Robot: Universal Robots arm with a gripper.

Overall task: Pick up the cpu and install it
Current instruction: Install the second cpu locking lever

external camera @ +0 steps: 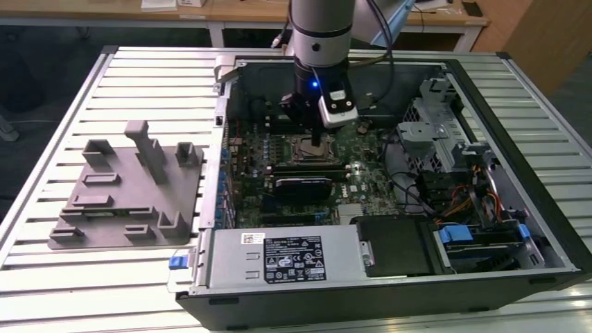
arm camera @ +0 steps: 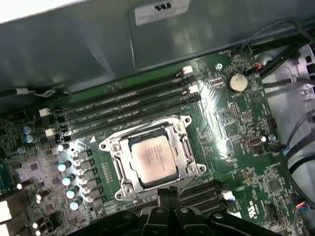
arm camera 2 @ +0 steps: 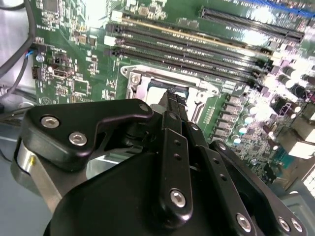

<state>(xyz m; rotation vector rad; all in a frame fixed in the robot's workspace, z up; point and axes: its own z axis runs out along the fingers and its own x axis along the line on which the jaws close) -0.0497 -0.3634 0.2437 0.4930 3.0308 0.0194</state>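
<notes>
A: What does everything sit on?

B: A ribbed metal table (external camera: 74,277). In the exterior view, an open computer case (external camera: 518,229) lies on it toward the exterior view's right and a grey plastic tray (external camera: 125,201) with upright blocks toward the exterior view's left. Wooden desks (external camera: 231,14) stand behind the table.

A: And the cpu?

B: The cpu (arm camera: 151,158) is a flat square chip with a silvery-white top plate bearing faint print. In the first wrist view it lies seated in the metal-framed socket (arm camera: 115,150) on the green motherboard (arm camera: 236,128), beside the black memory slots (arm camera: 123,105).

A: The gripper?

B: The gripper (arm camera: 168,191) hangs just over the socket's edge, its fingers pressed together and holding nothing. In the exterior view the gripper (external camera: 317,142) points straight down into the case.
</notes>
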